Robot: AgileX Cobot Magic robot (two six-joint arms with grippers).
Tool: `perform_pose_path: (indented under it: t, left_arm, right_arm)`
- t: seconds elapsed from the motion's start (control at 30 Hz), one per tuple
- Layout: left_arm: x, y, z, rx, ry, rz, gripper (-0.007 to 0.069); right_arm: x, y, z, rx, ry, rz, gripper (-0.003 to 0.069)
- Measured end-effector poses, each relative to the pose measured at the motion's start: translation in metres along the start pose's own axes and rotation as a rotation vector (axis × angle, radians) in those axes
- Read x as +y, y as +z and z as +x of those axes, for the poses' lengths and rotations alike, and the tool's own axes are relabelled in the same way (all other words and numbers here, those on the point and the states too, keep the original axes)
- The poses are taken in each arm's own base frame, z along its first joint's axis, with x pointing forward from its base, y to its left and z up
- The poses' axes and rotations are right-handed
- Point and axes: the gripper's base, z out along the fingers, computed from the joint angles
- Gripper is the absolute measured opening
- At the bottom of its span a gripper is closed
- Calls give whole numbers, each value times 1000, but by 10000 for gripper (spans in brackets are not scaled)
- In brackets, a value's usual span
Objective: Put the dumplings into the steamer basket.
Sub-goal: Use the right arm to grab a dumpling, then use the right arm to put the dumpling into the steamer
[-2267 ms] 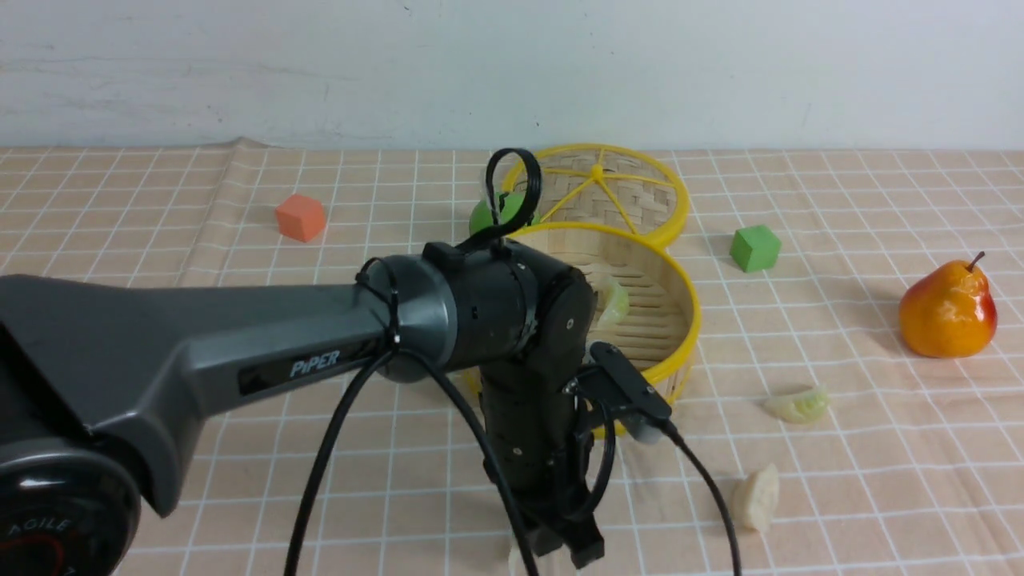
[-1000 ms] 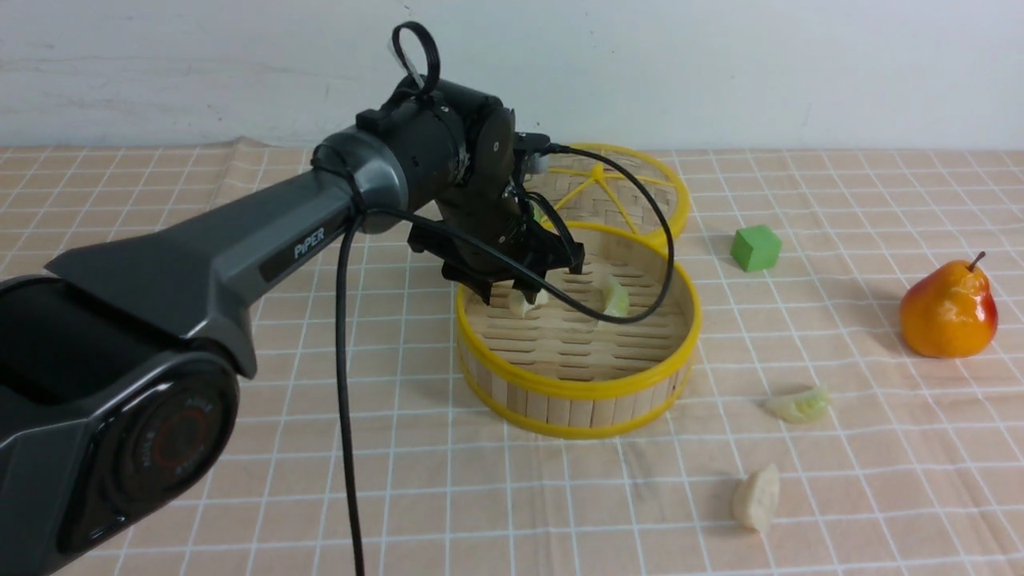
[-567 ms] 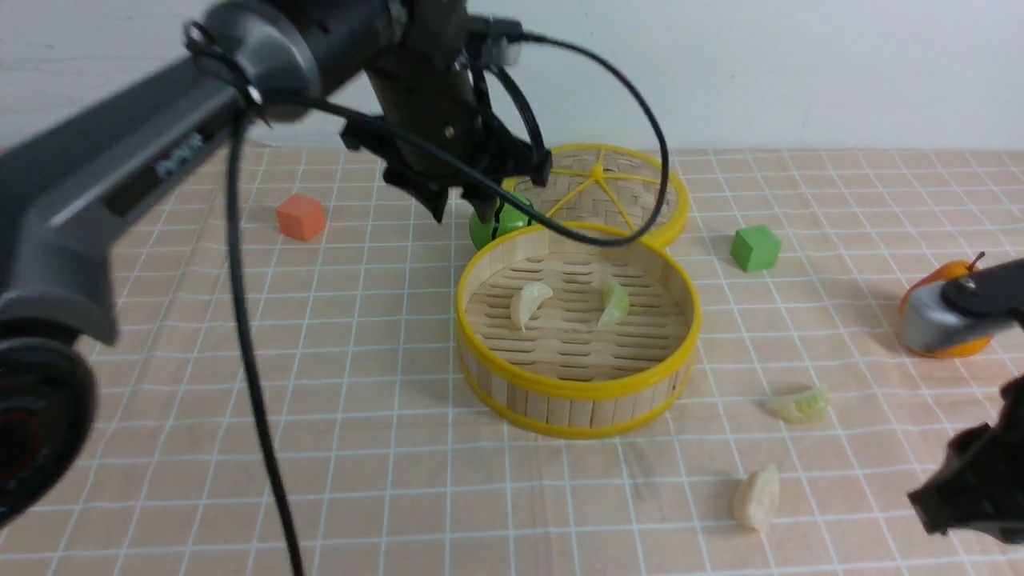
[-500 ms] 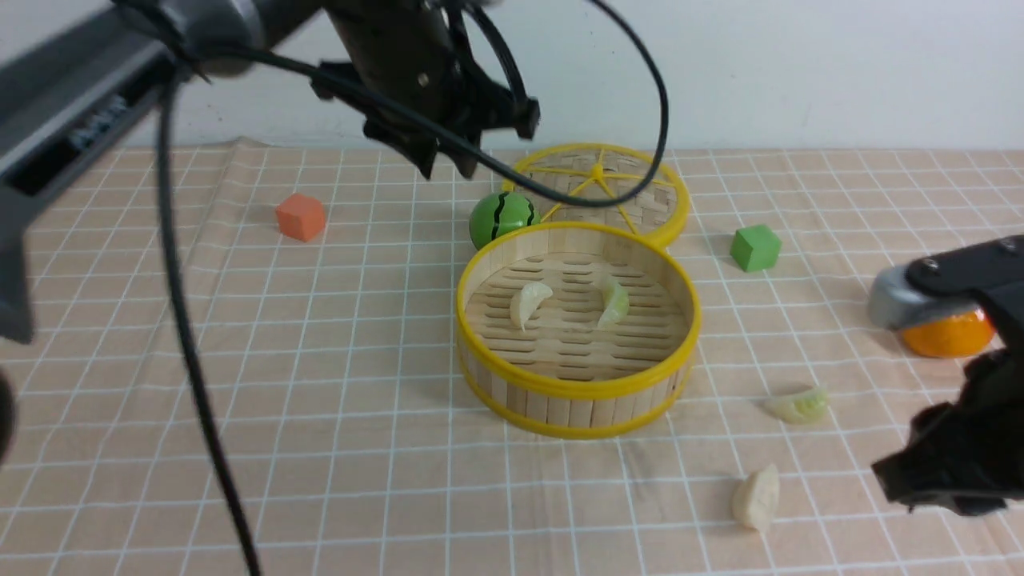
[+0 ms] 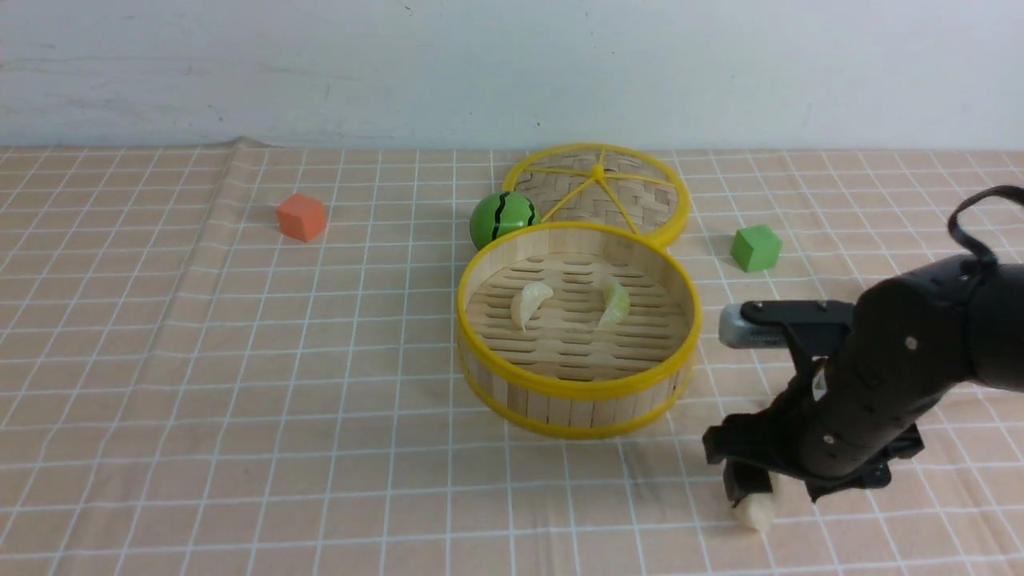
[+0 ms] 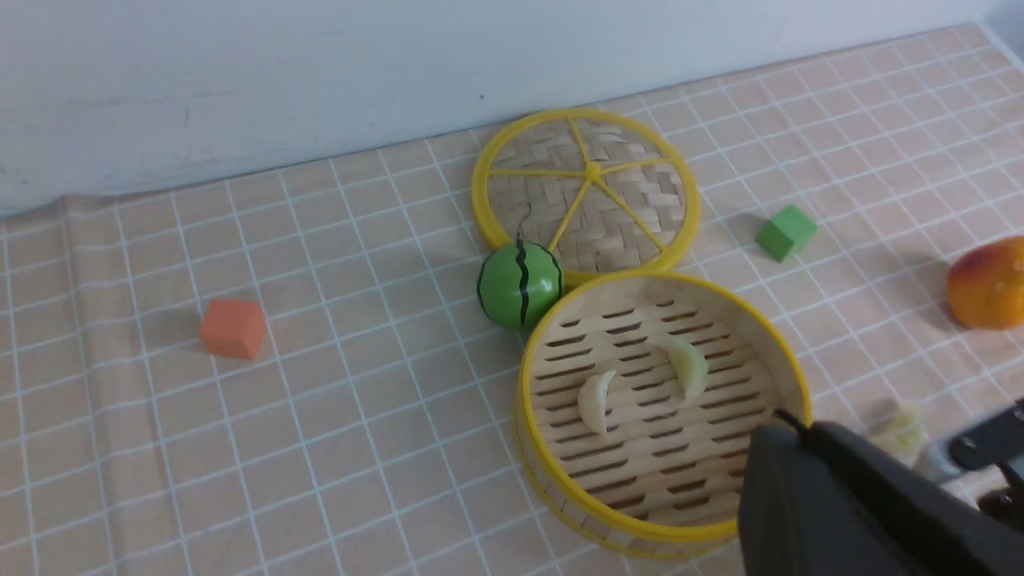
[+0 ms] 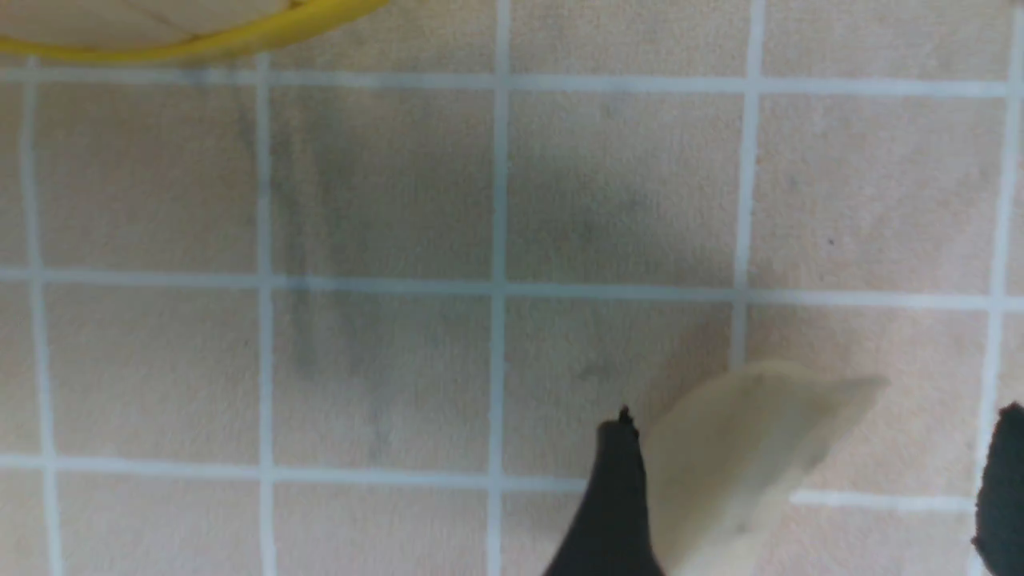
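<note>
The basket point(image 5: 579, 392) sits mid-table with two dumplings point(image 5: 530, 304) inside; just near-right of it the right gripper point(image 5: 764, 488) hangs low over the cloth point(image 5: 240, 360), jaws wide open astride a third dumpling point(image 5: 754, 512), holding nothing, placed to pinch it; the left gripper, out of sight, is shut.

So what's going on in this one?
The right gripper is down on the tablecloth just in front of the steamer basket, open, with a cream dumpling between its fingers and not yet clamped. A pale dumpling and a greenish dumpling lie inside the basket. A fourth dumpling lies on the cloth beside it. The left arm is out of the front view.
</note>
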Motion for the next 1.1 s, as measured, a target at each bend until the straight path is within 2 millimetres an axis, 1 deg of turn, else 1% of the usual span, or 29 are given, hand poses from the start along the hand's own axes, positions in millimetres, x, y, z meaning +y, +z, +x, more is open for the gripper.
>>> perform_pose_path:
  t: [0.07,0.1,0.13,0.2,0.27,0.33,0.4,0.43,0.5,0.53,0.6,0.67,0.73,0.77,0.8,0.83,0.87,0.9,0.93,0.97,1.03,1.1]
  left_arm:
    - [2,-9,14,29,1,0,-13]
    - [3,-10,16,31,1,-1,-13]
    - [5,-15,27,53,2,-3,-13]
    - [8,-23,42,79,4,-7,-13]
    - [11,-25,61,123,6,-14,-13]
    - [14,-30,80,155,7,-18,-13]
    - [16,-37,93,168,8,-21,-13]
    - [18,-40,101,177,9,-22,-13]
    - [19,-42,109,191,10,-25,-13]
    - [21,-48,119,192,10,-26,-13]
    - [24,-54,132,199,10,-28,-13]
    - [25,-58,138,196,12,-32,-13]
    - [28,-67,147,182,13,-36,-13]
    - [29,-70,149,178,13,-36,-13]
    - [29,-70,150,177,13,-36,-13]
    - [29,-74,151,166,11,-34,-13]
    - [30,-77,152,159,10,-33,-13]
    - [30,-77,152,157,10,-33,-13]
    - [30,-78,152,155,10,-32,-13]
    - [30,-78,152,155,10,-32,-13]
    - [30,-78,152,155,10,-32,-13]
    - [30,-78,153,155,10,-32,-13]
  right_arm:
    - [0,12,-1,22,9,10,551]
    - [0,13,-1,25,9,11,549]
    - [0,15,-2,29,8,14,534]
    - [1,17,-3,24,9,12,495]
    - [1,17,-4,24,6,15,435]
    - [1,17,-4,22,6,14,349]
    - [1,17,-4,28,9,14,274]
    - [1,17,-4,31,9,16,262]
    - [1,16,-4,39,6,17,265]
    - [1,14,-4,56,-11,22,266]
    - [4,3,-9,65,-56,23,266]
    - [6,-7,-13,62,-86,16,266]
    - [19,-39,-34,9,-149,-33,266]
    - [24,-52,-41,-6,-171,-55,266]
    - [25,-55,-44,-17,-178,-59,266]
    - [33,-71,-55,-47,-203,-99,266]
    - [40,-81,-64,-67,-215,-140,266]
    - [42,-84,-66,-73,-217,-147,266]
    - [50,-93,-76,-101,-220,-190,266]
    - [56,-97,-86,-119,-224,-217,266]
    - [67,-95,-97,-133,-228,-250,266]
    - [77,-86,-107,-137,-241,-261,266]
